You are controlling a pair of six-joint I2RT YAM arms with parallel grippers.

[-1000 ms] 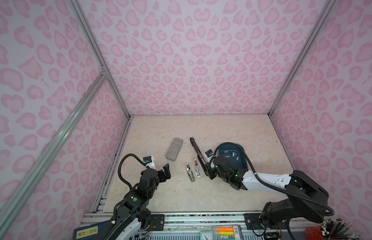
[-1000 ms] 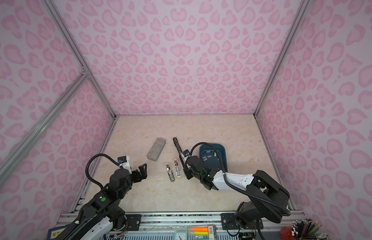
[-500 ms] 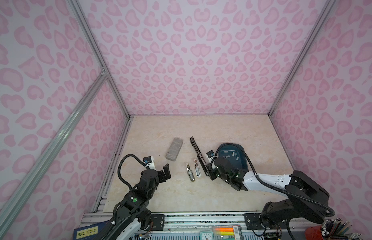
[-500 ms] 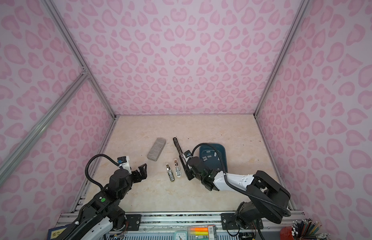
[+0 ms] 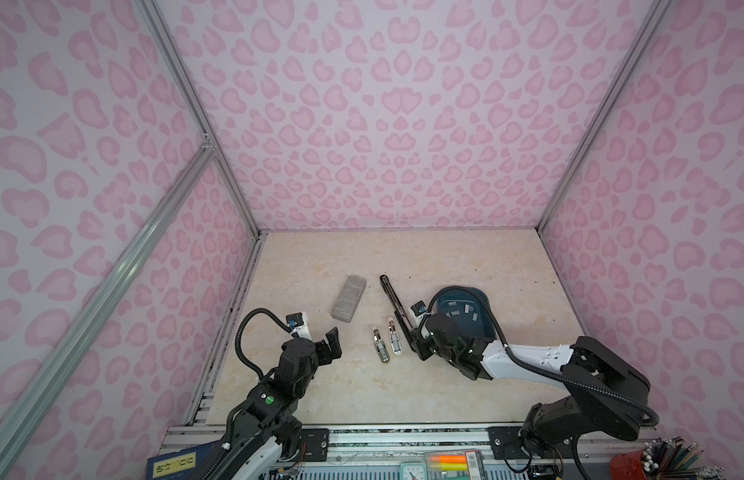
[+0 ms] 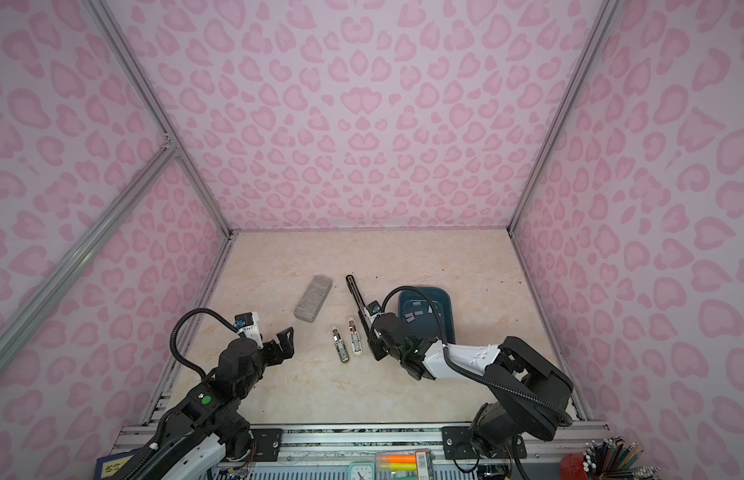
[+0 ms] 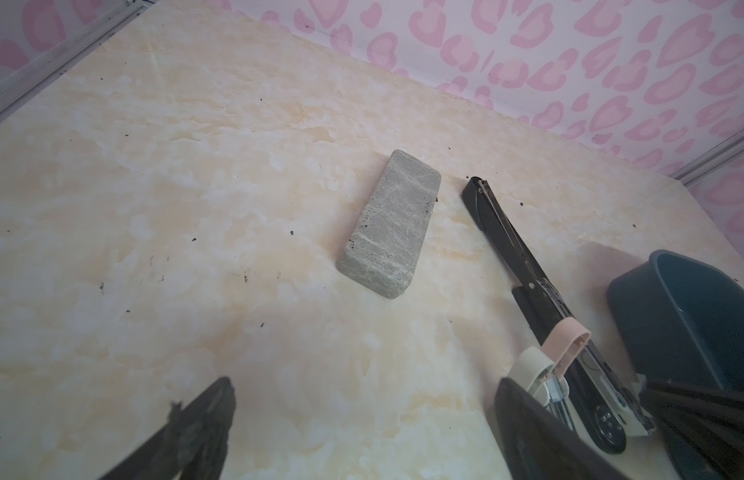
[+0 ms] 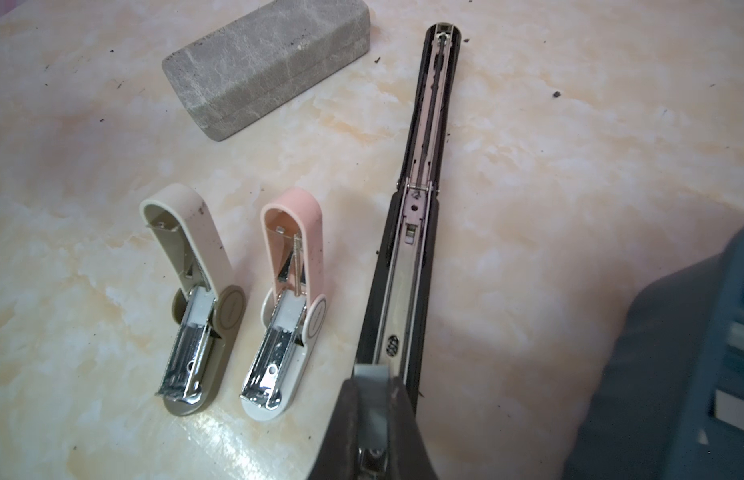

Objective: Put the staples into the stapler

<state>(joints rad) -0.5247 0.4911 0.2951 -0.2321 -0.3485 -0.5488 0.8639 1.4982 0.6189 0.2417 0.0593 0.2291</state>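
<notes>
The black stapler (image 5: 393, 299) (image 6: 356, 295) lies opened flat on the table, its metal channel (image 8: 412, 249) facing up. My right gripper (image 5: 420, 351) (image 6: 376, 351) (image 8: 372, 384) is at its near end, shut on a small grey strip of staples (image 8: 372, 374) held just over the channel's end. More staples (image 5: 466, 308) (image 6: 418, 309) lie in the dark blue tray (image 5: 457, 297) just right of the stapler. My left gripper (image 5: 333, 345) (image 6: 285, 343) (image 7: 366, 390) hovers open and holds nothing, left of the two small staplers.
A grey speckled block (image 5: 348, 298) (image 7: 389, 224) (image 8: 266, 62) lies left of the stapler's far end. A beige small stapler (image 5: 380, 345) (image 8: 191, 307) and a pink one (image 5: 394, 336) (image 8: 285, 307) lie open side by side between my grippers.
</notes>
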